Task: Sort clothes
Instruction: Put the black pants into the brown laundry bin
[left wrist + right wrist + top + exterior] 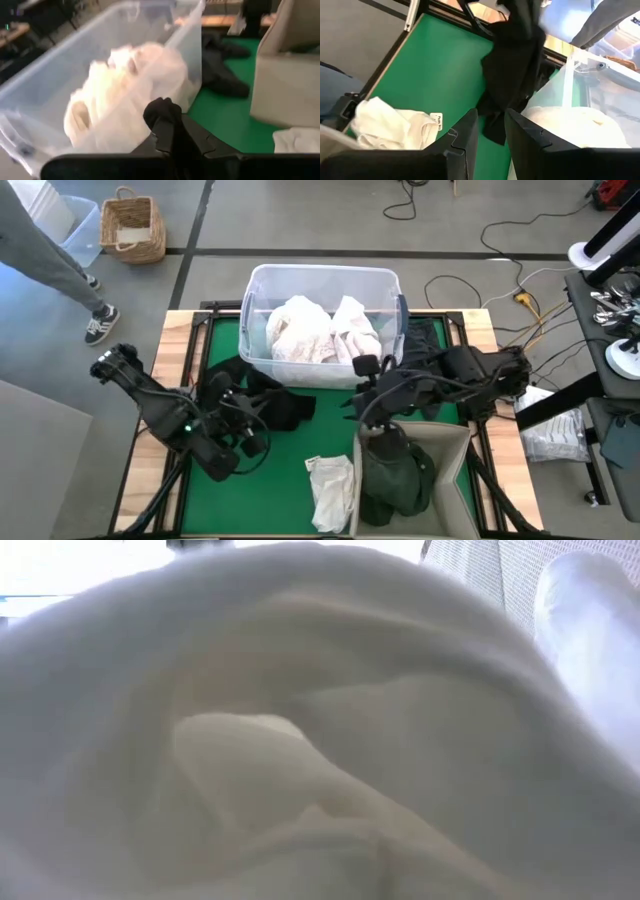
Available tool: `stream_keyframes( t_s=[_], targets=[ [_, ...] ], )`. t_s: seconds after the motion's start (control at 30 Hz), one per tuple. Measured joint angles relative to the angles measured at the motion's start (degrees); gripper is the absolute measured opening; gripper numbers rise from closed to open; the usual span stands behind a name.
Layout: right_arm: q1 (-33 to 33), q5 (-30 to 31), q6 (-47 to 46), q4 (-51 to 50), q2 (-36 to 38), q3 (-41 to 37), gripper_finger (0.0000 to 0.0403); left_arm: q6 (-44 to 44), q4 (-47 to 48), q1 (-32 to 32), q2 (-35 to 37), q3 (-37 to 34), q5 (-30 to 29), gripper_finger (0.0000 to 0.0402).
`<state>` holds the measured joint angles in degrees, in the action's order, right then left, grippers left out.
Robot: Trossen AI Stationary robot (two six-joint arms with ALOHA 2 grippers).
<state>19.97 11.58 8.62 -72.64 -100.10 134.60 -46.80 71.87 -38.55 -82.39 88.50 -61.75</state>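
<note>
I see my left gripper point(262, 412) clamped on a black garment point(272, 402) beside the clear tub point(262, 290) holding white clothes point(318, 330). Right gripper point(358, 408) over the mat between the tub and the beige box point(452, 442), fingers slightly apart. Dark green garment point(392, 475) in box; white garment point(330, 490) on the worktop point(290, 470).

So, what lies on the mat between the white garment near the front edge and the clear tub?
In the high view, the white garment and the clear tub are separated by bare green mat; a black garment lies just beside that stretch.
</note>
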Motion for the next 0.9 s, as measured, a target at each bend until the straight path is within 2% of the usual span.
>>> stream_keyframes(
  t_s=[0.27,0.53,0.73,0.8,0.9],
  targets=[
    [1.6,0.4,-0.5,-0.4,0.7,-0.5,0.0087,11.6,0.1,-0.2,0.0,10.9,-3.9,0.0],
    [1.5,0.5,1.0,0.2,1.0,-5.2,0.0074,23.5,-2.7,-0.4,0.0,22.4,-4.4,0.0],
    [1.4,1.1,4.5,11.5,2.8,-15.5,0.0073,39.9,-16.6,-0.7,0.0,29.5,0.3,0.0],
    [1.4,3.3,7.6,17.0,4.0,-19.6,0.0075,45.0,-20.9,-0.7,-0.2,31.4,2.5,0.0],
    [1.4,7.1,13.6,27.8,6.2,-26.2,0.0073,49.2,-23.8,-0.9,-0.9,34.7,2.9,0.0]
  ],
)
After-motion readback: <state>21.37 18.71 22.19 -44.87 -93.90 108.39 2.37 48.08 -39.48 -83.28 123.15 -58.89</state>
